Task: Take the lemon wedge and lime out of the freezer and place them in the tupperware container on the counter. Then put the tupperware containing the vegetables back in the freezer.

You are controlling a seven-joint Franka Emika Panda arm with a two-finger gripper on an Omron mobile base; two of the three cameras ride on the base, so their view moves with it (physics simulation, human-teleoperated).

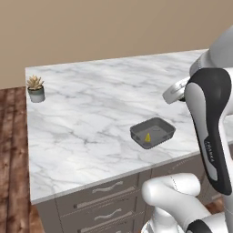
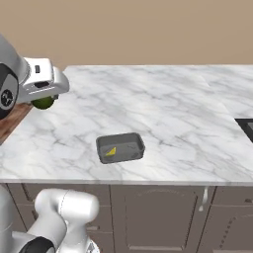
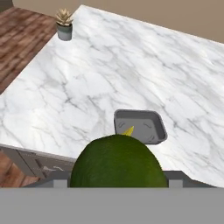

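My gripper (image 2: 45, 98) is shut on the lime (image 2: 42, 104), a dark green round fruit hanging under the white hand, above the counter's (image 2: 163, 104) left end. In the hand view the lime (image 3: 117, 161) bulges up between the fingers (image 3: 176, 176). Beyond it, the tupperware container (image 3: 141, 115) sits upright on the marble. The yellow lemon wedge (image 3: 128, 130) lies inside it. In the left base view the tupperware container (image 1: 137, 131) stands near the counter's front edge, holding the lemon wedge (image 1: 147, 136), with my arm to its right. The freezer is out of view.
A small grey pot with a succulent (image 1: 36, 89) stands at the counter's far left corner. Wooden floor (image 1: 11, 159) lies past the counter's left edge. Grey drawers (image 1: 107, 195) run under the front edge. A black sink corner (image 2: 247, 126) shows at the right.
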